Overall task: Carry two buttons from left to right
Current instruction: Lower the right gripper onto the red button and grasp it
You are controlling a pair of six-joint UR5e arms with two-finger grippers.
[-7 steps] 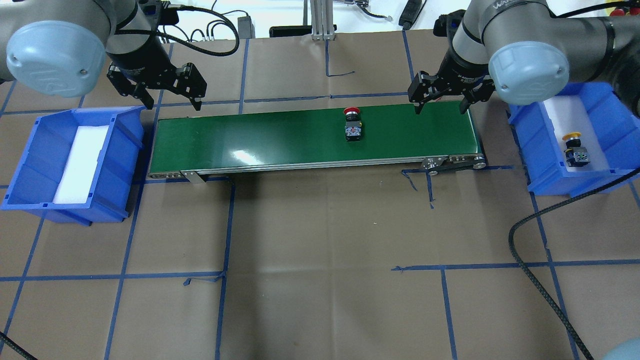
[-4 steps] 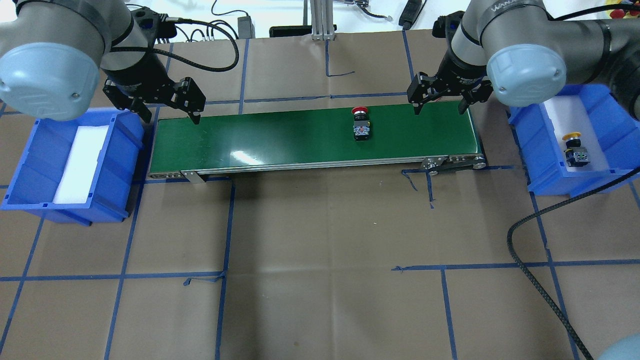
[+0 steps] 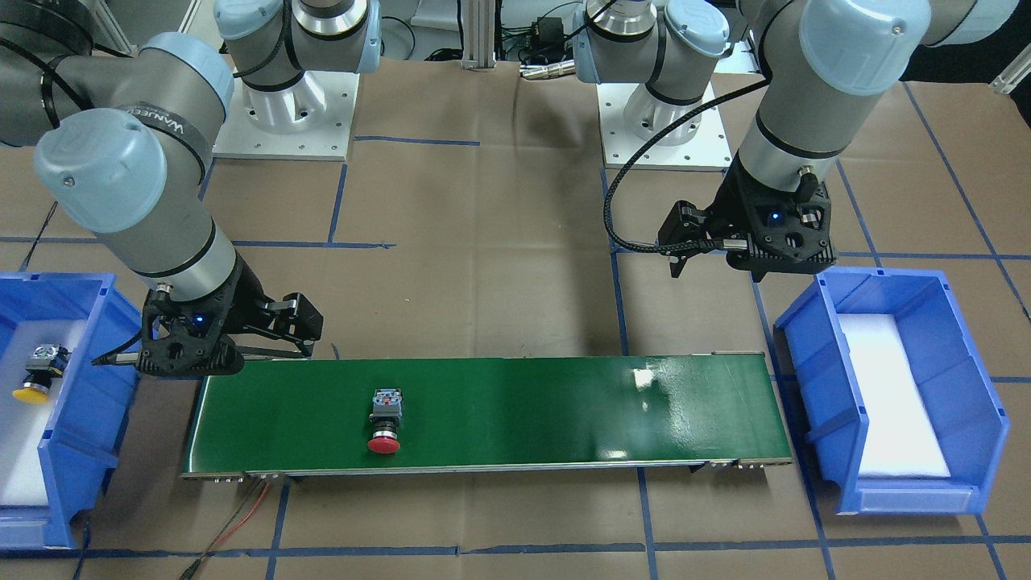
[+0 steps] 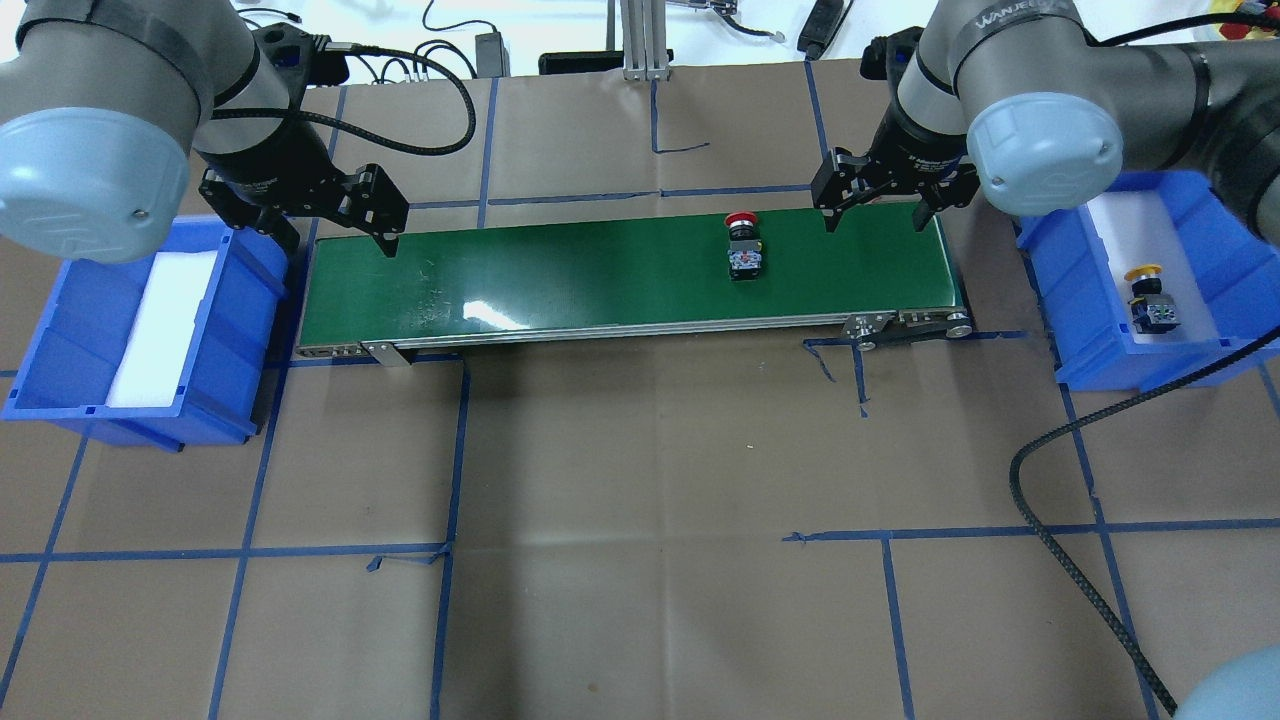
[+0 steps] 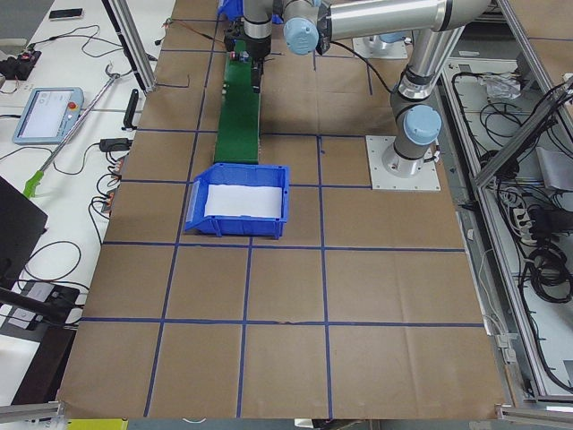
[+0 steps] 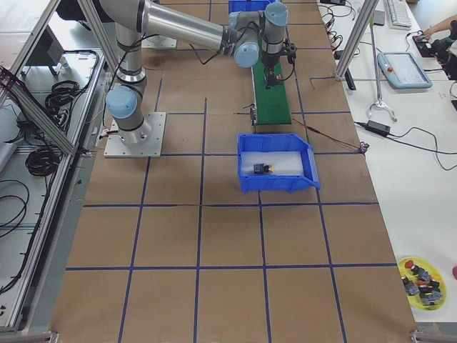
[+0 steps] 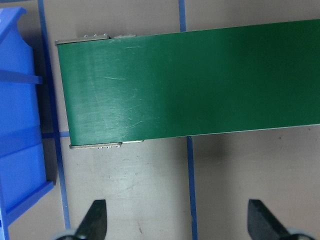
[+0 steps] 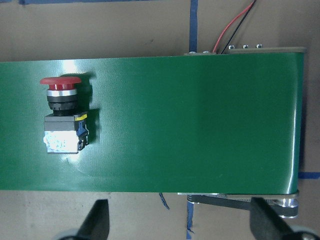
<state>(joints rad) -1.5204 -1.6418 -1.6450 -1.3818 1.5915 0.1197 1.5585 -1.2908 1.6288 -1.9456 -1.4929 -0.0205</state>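
Across the overhead view's upper middle, the counter (image 4: 640,450) carries a green conveyor belt (image 4: 560,275). The left claw (image 4: 338,240) at the belt's left end and the right claw (image 4: 873,222) at its right end both hang released, empty. The red button (image 4: 744,247) lies on the belt, right of centre. The yellow button (image 4: 1150,295) lies in the blue bin (image 4: 1215,255) at the right edge.

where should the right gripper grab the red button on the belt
Grip the contact block of the red button, coming straight down. It lies on its side on the belt, so the block's flat sides suit the open right gripper better than the round cap.
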